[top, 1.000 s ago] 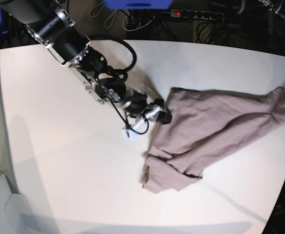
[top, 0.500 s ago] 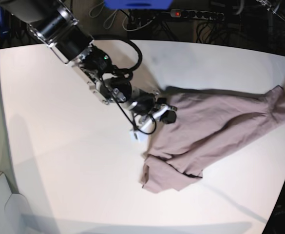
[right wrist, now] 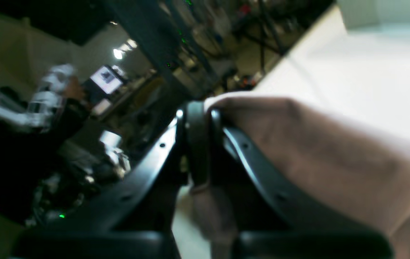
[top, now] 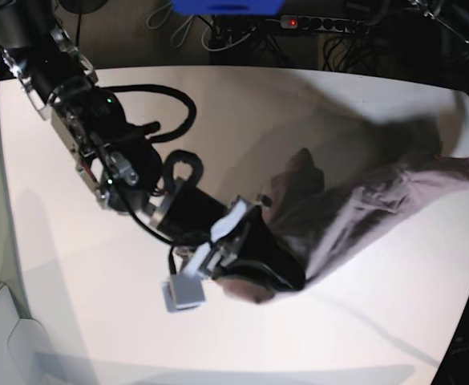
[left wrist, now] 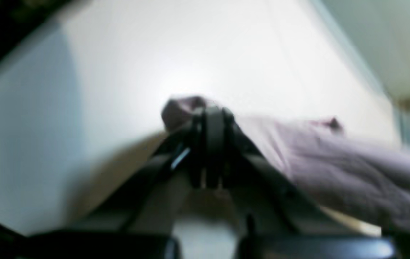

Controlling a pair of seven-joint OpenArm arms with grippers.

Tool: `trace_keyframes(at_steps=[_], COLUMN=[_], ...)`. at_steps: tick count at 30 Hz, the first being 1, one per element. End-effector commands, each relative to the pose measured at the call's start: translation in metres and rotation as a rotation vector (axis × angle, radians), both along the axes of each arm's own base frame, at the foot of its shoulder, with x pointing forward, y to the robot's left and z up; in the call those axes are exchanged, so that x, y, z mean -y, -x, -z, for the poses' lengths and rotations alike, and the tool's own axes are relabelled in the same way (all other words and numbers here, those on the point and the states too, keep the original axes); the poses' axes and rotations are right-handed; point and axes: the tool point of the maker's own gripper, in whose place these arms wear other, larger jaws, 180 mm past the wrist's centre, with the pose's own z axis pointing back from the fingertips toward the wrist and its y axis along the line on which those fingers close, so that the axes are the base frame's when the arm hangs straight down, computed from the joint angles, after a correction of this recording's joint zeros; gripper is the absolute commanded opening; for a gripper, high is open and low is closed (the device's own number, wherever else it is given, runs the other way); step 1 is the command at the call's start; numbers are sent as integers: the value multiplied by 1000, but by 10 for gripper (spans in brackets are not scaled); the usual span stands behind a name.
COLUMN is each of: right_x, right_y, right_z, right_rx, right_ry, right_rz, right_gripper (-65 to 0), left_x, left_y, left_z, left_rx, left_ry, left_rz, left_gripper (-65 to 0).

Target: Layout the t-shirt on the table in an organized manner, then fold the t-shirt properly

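T-shirt (top: 354, 212): mauve, bunched and stretched between both arms across the right half of the tabletop (top: 74, 321); lifted in folds, not yet flat.
Right claw (right wrist: 198, 144): clamped on a hem or edge of the t-shirt; cloth pinched between the black fingers in the right wrist view, bulging out to the right.
Left claw (left wrist: 210, 144): shut on a bunch of the same cloth, seen blurred in the left wrist view; out past the right edge of the base view.
Stage, as judged: spreading, well short of any fold.
Risk, slip: thin pinch at either end; a hard pull apart likely to drag cloth out of one claw and drop it in a heap.
Risk, wrong layer: doubtful whether one or two layers sit in the right claw; two layers would keep the body twisted when laid down.
Risk, edge: far end close to the tabletop rim; slack there could slide off.
Risk, snag: the right arm's looping black cable (top: 178, 172) hangs near the cloth and could catch it.
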Motion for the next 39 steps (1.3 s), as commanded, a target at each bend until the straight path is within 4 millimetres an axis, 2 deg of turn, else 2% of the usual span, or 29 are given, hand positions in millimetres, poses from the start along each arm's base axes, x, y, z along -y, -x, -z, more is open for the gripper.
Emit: trace_keyframes(at_steps=[1, 3, 5, 11, 14, 16, 18, 23, 26, 30, 33, 39], right_x=[-3, -9, -12, -12, -11, -11, -11, -12, -17, -18, -16, -8], right_y=[0, -3, -14, -52, -68, -78, -90, -115, -105, -80, -56, -13], right_z=[-21, -17, 1, 98, 126, 135, 138, 129, 116, 116, 132, 192], right_rx=[12, -5, -57, -321, -398, -423, -436, -428, -391, -383, -420, -573], right_ry=[-62, -44, -6, 117, 151, 162, 169, 180, 161, 136, 126, 147], right_rz=[-19, -34, -32, 24, 57, 74, 91, 117, 91, 61, 49, 53], right_gripper=[-650, -650, -650, -650, -644, -596, -518, -298, -242, -239, -239, -239], left_x=[-3, 4, 6, 0, -2, -2, -2, -2, -2, -14, -23, -29], left_y=[-7, -8, -8, -6, -2, -1, 0, 0, 0, 3, 4, 2], left_z=[-27, -36, -42, -45, -44, -44, -43, -42, -42, -47, -48, -46], left_rx=[77, 93, 101, 98, 88, 85, 84, 81, 82, 86, 81, 81], left_ry=[-56, -86, -106, -120, -130, -134, -134, -133, -132, -140, -141, -125], left_rz=[3, 11, 15, 9, 7, 8, 8, 8, 5, -19, -29, -41], left_gripper=[-647, -647, -647, -647, -647, -647, -647, -647, -647, -647, -647, -647])
